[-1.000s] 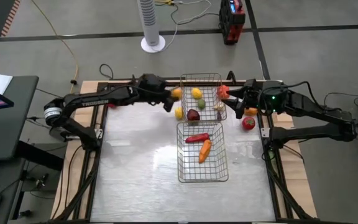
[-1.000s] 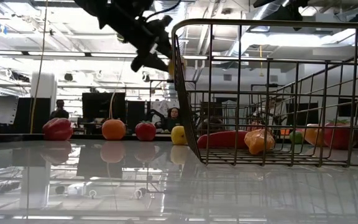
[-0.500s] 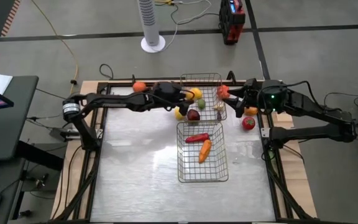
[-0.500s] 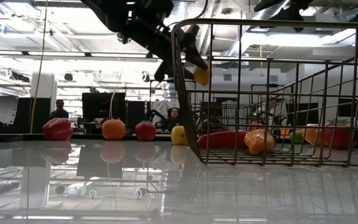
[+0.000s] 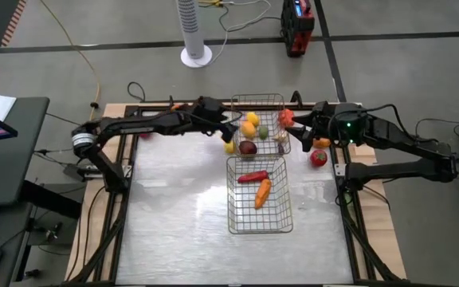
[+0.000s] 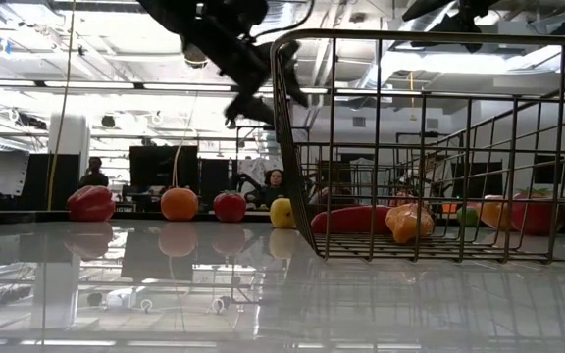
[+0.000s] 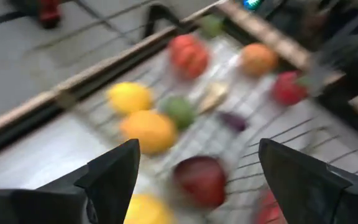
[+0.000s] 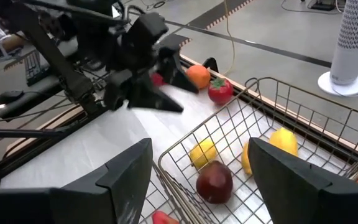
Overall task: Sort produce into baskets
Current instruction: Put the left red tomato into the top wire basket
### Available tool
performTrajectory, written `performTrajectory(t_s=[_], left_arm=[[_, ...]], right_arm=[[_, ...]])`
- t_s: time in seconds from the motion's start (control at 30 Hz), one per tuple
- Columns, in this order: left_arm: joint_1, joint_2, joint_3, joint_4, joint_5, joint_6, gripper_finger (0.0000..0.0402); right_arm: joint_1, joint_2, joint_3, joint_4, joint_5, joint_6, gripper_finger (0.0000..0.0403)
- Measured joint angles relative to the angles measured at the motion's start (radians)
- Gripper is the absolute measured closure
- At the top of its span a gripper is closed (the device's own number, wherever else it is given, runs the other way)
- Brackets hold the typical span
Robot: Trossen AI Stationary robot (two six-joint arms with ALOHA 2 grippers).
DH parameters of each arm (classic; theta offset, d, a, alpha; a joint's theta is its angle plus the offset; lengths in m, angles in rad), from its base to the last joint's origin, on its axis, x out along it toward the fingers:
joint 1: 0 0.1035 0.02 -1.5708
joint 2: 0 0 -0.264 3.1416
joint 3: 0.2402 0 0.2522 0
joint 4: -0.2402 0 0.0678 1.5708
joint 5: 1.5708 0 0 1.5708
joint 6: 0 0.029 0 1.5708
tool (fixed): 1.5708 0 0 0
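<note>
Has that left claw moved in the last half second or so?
Yes. The left gripper has pulled back off the far basket, toward its own side, leaving an orange inside.

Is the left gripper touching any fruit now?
Apart. In the left wrist view the left gripper stands open and empty, the orange lying beyond its fingers in the basket.

Even, bright overhead light in high view; soft glare patch on counter [image 5: 190, 207] around centre, shadows faint. Low view backlit: ceiling strip lights [image 6: 116, 86] at 10 o'clock blown out, arm at 12 o'clock silhouetted dark, glossy counter mirroring room and produce. Left wrist view heavily motion-blurred: produce [image 7: 148, 130] and basket wires [image 7: 229, 134] smeared, only dark fingers [image 7: 114, 177] at 6 o'clock fairly crisp. Right wrist view sharp, well lit, slight bending toward edges, near fingers [image 8: 123, 180] soft at 6 o'clock.
</note>
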Motion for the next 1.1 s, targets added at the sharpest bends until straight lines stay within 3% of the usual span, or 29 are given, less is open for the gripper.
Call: performTrajectory(t_s=[0.17, 0.37, 0.5, 0.67, 0.83, 1.1], left_arm=[[0.081, -0.076, 0.0, -0.284, -0.132, 0.069, 0.0102], [0.258, -0.082, -0.036, -0.504, -0.142, 0.035, 0.0111], [0.343, -0.081, -0.075, -0.499, -0.152, 0.029, 0.0111], [0.41, -0.062, -0.079, -0.355, -0.1, 0.028, 0.0111], [0.416, 0.031, -0.077, -0.2, -0.033, 0.026, 0.0111], [0.399, 0.186, 0.059, -0.186, -0.052, 0.056, 0.0111]], right_arm=[[0.0, 0.001, 0.0, 0.002, 0.0, 0.011, 0.0112], [0.0, 0.008, 0.0, 0.006, 0.0, 0.018, 0.0112], [0.0, 0.022, 0.0, 0.005, 0.0, 0.018, 0.0112], [0.0, 0.048, 0.0, 0.005, -0.001, 0.018, 0.0112], [0.0, 0.086, 0.0, 0.005, -0.007, 0.02, 0.0112], [0.0, 0.103, 0.0, 0.005, -0.009, 0.06, 0.0112]])
